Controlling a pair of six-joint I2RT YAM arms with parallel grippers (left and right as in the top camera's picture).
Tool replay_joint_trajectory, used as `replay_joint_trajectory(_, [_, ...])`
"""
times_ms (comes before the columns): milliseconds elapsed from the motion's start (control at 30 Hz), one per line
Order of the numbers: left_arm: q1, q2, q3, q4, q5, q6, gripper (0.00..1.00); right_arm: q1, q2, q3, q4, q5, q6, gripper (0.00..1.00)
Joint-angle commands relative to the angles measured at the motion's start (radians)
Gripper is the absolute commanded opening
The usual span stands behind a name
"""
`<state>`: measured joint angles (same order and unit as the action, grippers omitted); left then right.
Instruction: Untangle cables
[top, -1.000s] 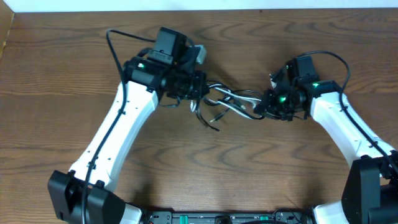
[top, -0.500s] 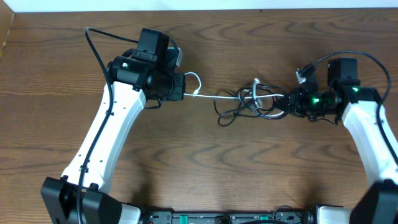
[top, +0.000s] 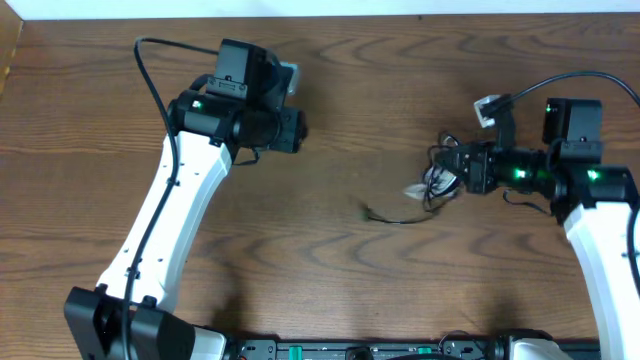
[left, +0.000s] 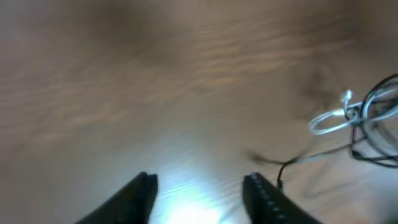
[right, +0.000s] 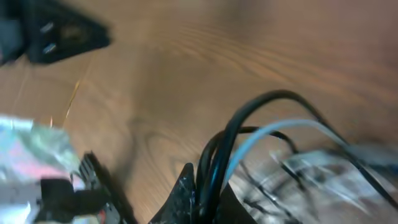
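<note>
Two cables (top: 430, 183) clamped in the right tool (top: 452, 172) near the worktop's (top: 400, 290) right edge, probably as anchor (left tool (left: 200, 186) spread, empty)

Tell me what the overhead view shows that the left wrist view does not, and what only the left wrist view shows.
Only the overhead view shows both arms and the right gripper shut on the bunched cables, well apart from the left gripper. Only the left wrist view shows that the left gripper's fingers stand apart with nothing between them. Both show the wooden table, the white cable and the loose end of the black cable hanging above the table.
</note>
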<state>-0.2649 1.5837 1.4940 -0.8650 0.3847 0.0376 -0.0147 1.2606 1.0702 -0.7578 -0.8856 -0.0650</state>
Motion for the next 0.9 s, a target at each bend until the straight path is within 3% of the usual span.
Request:
replay_joint_trajectory(0, [0.002,-0.056,-0.003,0.061,0.295,0.109,0.57,0.019,-0.088,0.003,0.007,-0.105,-0.18,0.01])
replay_joint_trajectory(200, [-0.003,-0.058,-0.003,0.18,0.546,0.108,0.59,0.058,-0.169,0.003,0.016,-0.09,-0.205,0.01])
replay_joint_trajectory(400, [-0.022,-0.04,-0.004,0.191,0.663,0.113,0.59,0.067,-0.164,0.003,0.013,-0.078,-0.181,0.01])
replay_joint_trajectory(533, [-0.056,-0.026,-0.004,0.185,0.762,0.199,0.6,0.067,-0.152,0.003,0.013,-0.078,-0.14,0.01])
replay_joint_trajectory(800, [-0.153,0.006,-0.005,0.115,0.761,0.375,0.64,0.067,-0.135,0.003,0.013,-0.08,-0.06,0.01])
replay_joint_trajectory(867, [-0.177,0.016,-0.005,0.111,0.702,0.381,0.64,0.067,-0.135,0.003,0.014,-0.104,-0.058,0.01])
